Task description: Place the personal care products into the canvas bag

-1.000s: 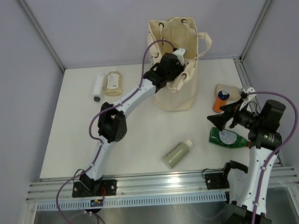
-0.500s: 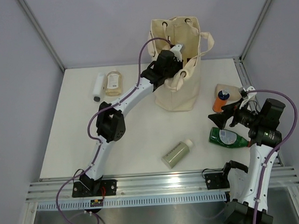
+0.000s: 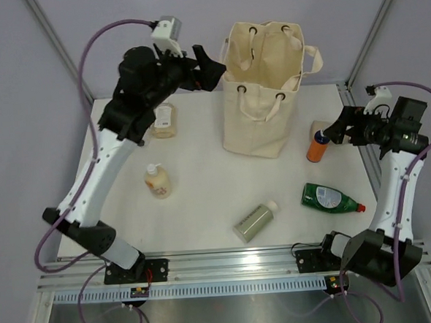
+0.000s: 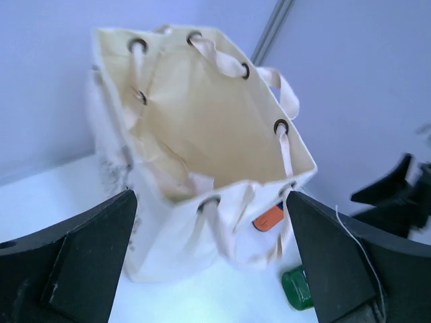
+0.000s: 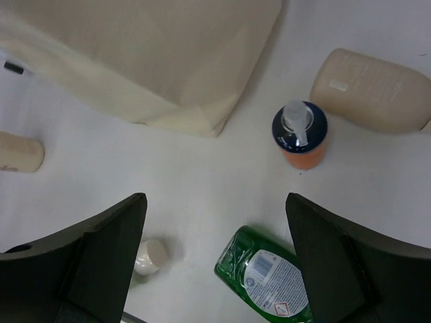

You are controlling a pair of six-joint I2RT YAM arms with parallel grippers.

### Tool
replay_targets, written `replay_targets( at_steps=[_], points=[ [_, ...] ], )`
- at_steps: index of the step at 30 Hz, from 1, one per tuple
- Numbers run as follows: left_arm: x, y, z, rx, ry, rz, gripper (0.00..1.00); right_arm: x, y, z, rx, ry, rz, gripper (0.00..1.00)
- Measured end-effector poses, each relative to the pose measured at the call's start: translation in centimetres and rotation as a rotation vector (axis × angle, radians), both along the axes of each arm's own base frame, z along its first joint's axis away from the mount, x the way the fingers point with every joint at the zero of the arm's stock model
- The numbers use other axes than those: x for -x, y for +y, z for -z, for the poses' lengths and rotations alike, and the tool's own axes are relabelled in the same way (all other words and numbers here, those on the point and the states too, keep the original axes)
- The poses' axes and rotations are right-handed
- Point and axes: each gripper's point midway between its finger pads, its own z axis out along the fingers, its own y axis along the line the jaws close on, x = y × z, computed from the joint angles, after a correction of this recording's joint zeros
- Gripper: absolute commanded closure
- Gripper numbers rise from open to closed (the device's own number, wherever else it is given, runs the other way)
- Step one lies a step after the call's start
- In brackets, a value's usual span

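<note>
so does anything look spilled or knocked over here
No spill or damage shows. The green bottle and the sage bottle lie on their sides; the orange pump bottle stands upright. The canvas bag stands open.

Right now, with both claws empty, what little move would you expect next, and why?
Probably the right gripper lowers onto the orange bottle. Its jaws are open and empty, the bottle stands upright just ahead of them, and the canvas bag is close by with its mouth open.
</note>
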Motion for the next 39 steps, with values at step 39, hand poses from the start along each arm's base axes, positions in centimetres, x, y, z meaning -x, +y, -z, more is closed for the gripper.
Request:
replay_targets(
  at_steps=[39],
  points=[
    [17.0, 16.4, 21.0, -0.229, 0.05, -0.19, 0.01, -8.8, -2.2, 14.3, 0.356, 0.134, 0.024, 0.01]
  ],
)
